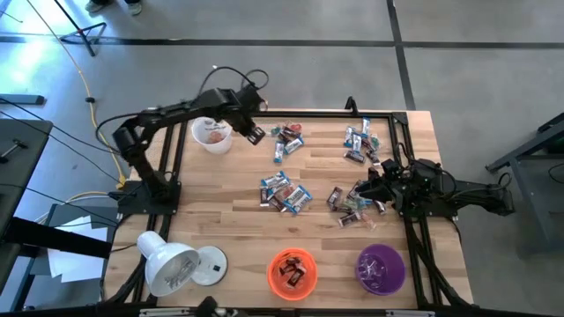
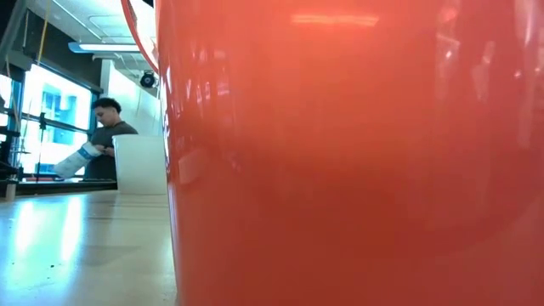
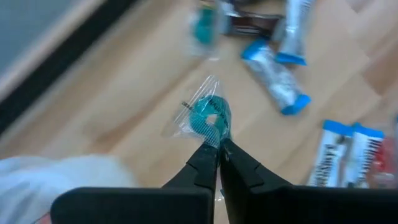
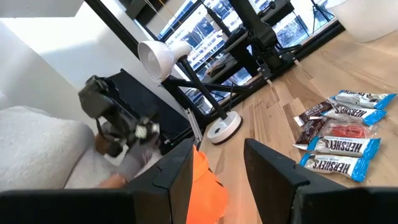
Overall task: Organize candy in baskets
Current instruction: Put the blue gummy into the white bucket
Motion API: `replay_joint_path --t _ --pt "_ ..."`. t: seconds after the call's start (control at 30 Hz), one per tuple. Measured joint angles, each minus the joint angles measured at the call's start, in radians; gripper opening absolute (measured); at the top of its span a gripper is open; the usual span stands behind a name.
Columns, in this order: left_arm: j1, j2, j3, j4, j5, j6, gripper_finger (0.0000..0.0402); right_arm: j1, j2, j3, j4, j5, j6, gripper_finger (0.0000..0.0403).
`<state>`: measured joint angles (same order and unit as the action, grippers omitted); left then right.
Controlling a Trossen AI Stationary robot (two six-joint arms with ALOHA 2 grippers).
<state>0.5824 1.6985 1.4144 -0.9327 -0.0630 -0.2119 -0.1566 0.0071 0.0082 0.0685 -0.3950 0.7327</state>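
The wooden table (image 1: 220, 198) is pale butcher-block, its planks running lengthwise, with black rails round it. At the near edge sits a white dome lamp (image 1: 167, 264), smooth and glossy, standing on its round base. Three round baskets: the white basket (image 1: 212, 134) at the far left, the orange basket (image 1: 293, 272) and the purple basket (image 1: 381, 268) side by side near the front, shiny plastic by the look of the low view, where orange wall fills almost everything. Candy lies in loose heaps mid-table, crinkly foil bars: a blue-and-white cluster (image 1: 284, 192), more at the far right (image 1: 361, 143).

Now the action: the left gripper (image 1: 255, 134) hangs just beside the white basket, fingers pinched fully together on a teal candy (image 3: 210, 117) in a clear, twisted cellophane wrapper, lifted off the wood. I'd call this the carry step; next it wants a short swing over the white rim and a release.

The right gripper (image 1: 370, 189) waits well above the bars at the right heap, jaws parted, nothing between them that I can make out.
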Motion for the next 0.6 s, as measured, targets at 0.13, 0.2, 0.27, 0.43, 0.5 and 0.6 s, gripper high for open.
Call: replay_joint_path --t 0.13,0.2,0.27,0.43,0.5,0.6 --pt "0.012 -0.084 0.000 -0.055 -0.141 -0.036 0.0001 0.000 0.000 0.000 0.000 0.000 0.000 0.0138" --pt "0.023 -0.113 0.001 -0.088 -0.205 -0.067 0.0001 0.000 0.000 0.000 0.000 0.000 0.000 0.0138" --pt "0.035 -0.129 0.001 -0.136 -0.259 -0.115 0.0001 0.000 0.000 0.000 0.000 0.000 0.000 0.0138" --pt "0.085 -0.134 -0.002 -0.268 -0.304 -0.221 0.0002 0.000 0.000 0.000 0.000 0.000 0.000 0.0138" --pt "0.103 -0.134 -0.017 -0.269 -0.304 -0.256 0.0008 0.000 0.000 0.000 0.000 0.000 0.000 0.0138" --pt "0.135 -0.133 -0.032 -0.269 -0.263 -0.294 0.0029 0.000 0.000 0.000 0.000 0.000 0.000 0.0138"
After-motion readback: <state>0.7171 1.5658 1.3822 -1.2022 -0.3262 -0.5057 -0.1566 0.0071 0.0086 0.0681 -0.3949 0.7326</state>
